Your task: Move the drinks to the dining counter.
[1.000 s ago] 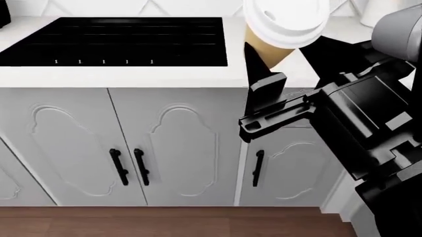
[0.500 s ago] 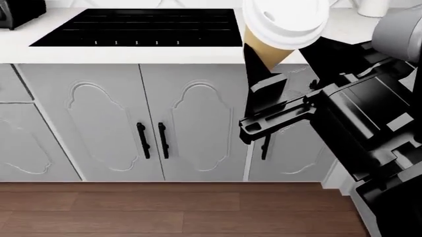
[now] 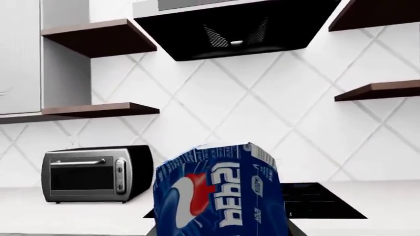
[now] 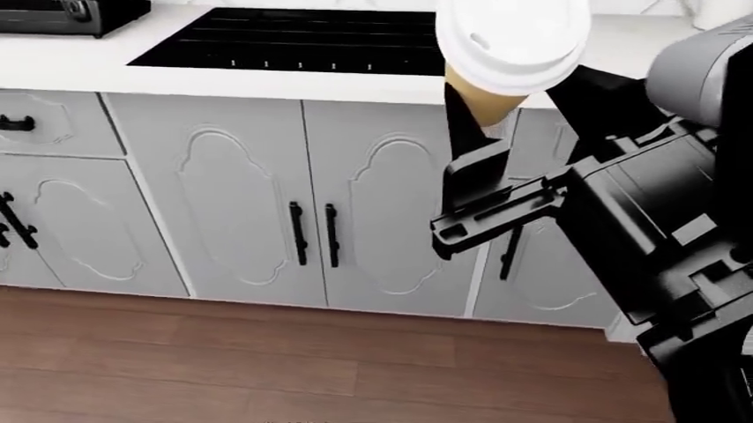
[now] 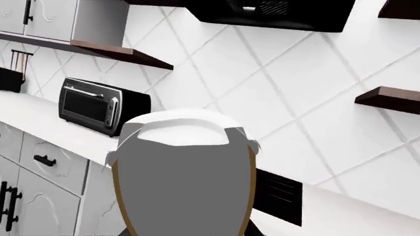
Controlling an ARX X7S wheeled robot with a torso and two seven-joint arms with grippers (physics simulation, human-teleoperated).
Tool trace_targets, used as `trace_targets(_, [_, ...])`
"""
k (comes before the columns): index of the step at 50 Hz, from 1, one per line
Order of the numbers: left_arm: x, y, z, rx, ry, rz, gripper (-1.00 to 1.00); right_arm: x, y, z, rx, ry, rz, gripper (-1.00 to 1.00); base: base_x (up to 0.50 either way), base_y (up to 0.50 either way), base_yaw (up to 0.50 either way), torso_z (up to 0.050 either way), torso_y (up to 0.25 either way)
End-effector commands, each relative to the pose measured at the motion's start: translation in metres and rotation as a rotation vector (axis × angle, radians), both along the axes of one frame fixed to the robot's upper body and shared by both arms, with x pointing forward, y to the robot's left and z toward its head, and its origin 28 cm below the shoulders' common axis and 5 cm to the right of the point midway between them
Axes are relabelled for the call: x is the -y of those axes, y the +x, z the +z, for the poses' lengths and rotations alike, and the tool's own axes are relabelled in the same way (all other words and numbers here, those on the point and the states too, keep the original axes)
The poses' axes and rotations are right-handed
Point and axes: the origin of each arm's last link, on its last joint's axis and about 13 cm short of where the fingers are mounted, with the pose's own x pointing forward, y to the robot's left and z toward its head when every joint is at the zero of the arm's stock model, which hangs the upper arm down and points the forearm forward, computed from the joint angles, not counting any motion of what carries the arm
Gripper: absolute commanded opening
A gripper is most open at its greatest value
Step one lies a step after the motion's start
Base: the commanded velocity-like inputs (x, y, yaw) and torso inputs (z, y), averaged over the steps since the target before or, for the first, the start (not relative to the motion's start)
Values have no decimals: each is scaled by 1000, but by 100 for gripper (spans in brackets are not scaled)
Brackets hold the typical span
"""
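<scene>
In the head view my right gripper (image 4: 518,104) is shut on the tan paper coffee cup (image 4: 480,95), which it holds upright in the air in front of the cabinets. The cup's white lid (image 4: 513,40) faces the camera. The lower middle of the right wrist view is filled by the same cup (image 5: 184,182), with dark finger edges at its sides. In the left wrist view the blue soda can (image 3: 220,196) with its red-white-blue logo sits between the jaws of my left gripper (image 3: 220,232), off the worktop. The left gripper is out of the head view. The dining counter is out of view.
A white marble top (image 4: 70,62) carries a black cooktop (image 4: 306,40) and a toaster oven (image 3: 92,172). Grey cabinet doors with black handles (image 4: 312,233) stand below it, and wooden floor (image 4: 235,361) lies in front. A range hood (image 3: 236,24) and wall shelves (image 3: 98,37) hang above.
In the head view the cabinets and cooktop have slid to the right and upward, more floor shows, and the toaster has come into view. The cup stays in the right gripper.
</scene>
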Motion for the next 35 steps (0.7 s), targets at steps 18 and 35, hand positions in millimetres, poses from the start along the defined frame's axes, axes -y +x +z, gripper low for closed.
trace_targets(18, [0, 0, 0, 2, -7, -2, -100, 0, -1, -2, 23, -38, -10, -100, 0, 0, 500, 0, 0])
trace_targets(35, [1, 0, 0, 1, -2, -5, -100, -1, -1, -2, 20, -48, 2, -100, 0, 0, 500, 0, 0])
